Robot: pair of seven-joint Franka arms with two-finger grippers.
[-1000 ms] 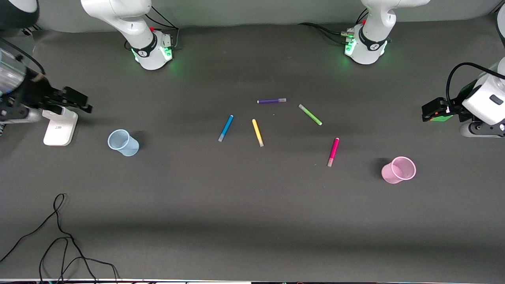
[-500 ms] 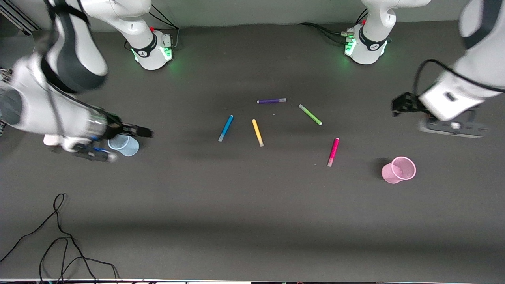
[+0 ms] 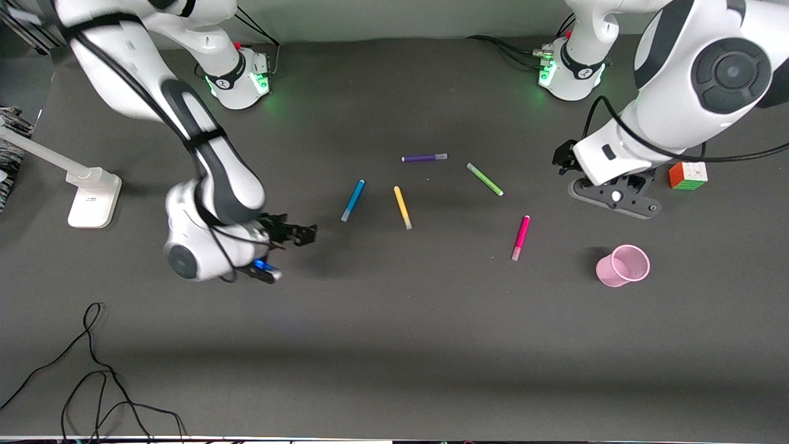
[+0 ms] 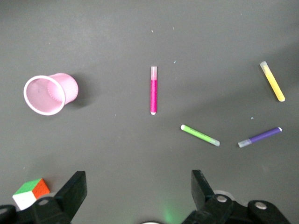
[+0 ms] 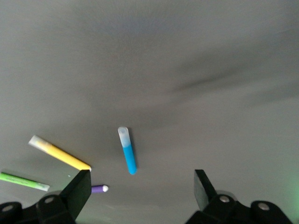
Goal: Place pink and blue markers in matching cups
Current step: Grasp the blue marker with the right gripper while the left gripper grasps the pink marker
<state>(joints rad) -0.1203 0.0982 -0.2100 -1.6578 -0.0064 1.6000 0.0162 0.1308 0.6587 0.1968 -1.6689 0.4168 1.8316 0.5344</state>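
The blue marker is a slim bright-blue pen with a paler, greyish end, lying flat on the dark worktop; in the right wrist view it lies ahead of the right gripper, roughly midway between its 2 fingers, which are spread wide and hold nothing. That gripper hangs low over bare worktop toward the right arm's end, close to the marker's pale end. The pink marker is the same size, magenta with a pale pinkish end, also lying flat; in the left wrist view it sits ahead of the left gripper, between its 2 released, empty fingers. The pink cup is small, tapered and upright, standing near the pink marker toward the left arm's end, off to one side of the left fingers' gap. The yellow pen, green pen and purple pen lie between the 2 markers. A colour cube rests beside the left gripper.
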